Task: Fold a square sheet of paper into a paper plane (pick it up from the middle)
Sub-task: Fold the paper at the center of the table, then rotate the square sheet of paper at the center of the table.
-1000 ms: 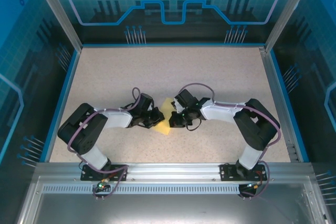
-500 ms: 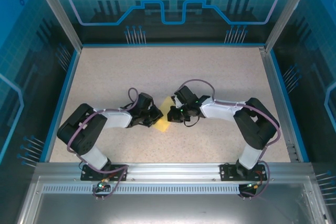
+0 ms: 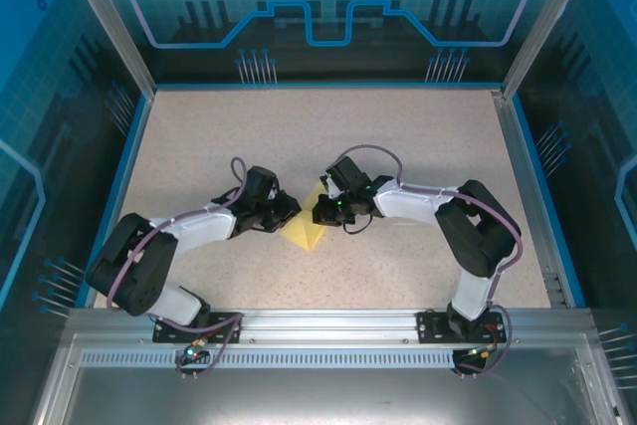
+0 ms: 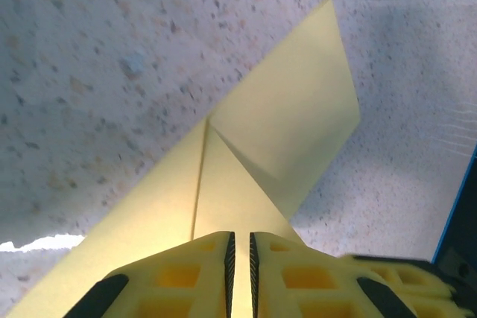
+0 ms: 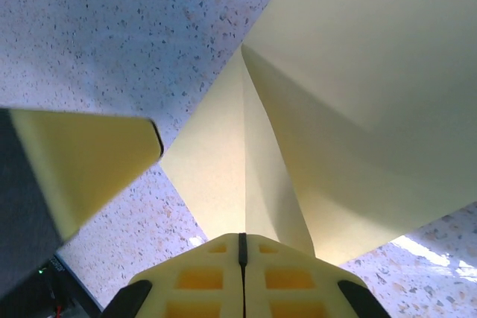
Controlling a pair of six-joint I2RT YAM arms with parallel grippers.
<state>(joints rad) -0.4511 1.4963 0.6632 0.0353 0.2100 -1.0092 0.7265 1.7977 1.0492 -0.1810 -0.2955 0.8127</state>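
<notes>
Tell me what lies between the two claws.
The partly folded yellow paper lies between the left claw and right claw, seen in the top view.

2 arms, grippers facing
We record left arm [image 3: 199,226] and right arm [image 3: 428,204] reaching inward, low; right gripper [image 3: 320,212] pinched tight on the square sheet of paper [image 3: 304,234]; left gripper [image 3: 287,212] jaws 1 thin slit apart.
</notes>
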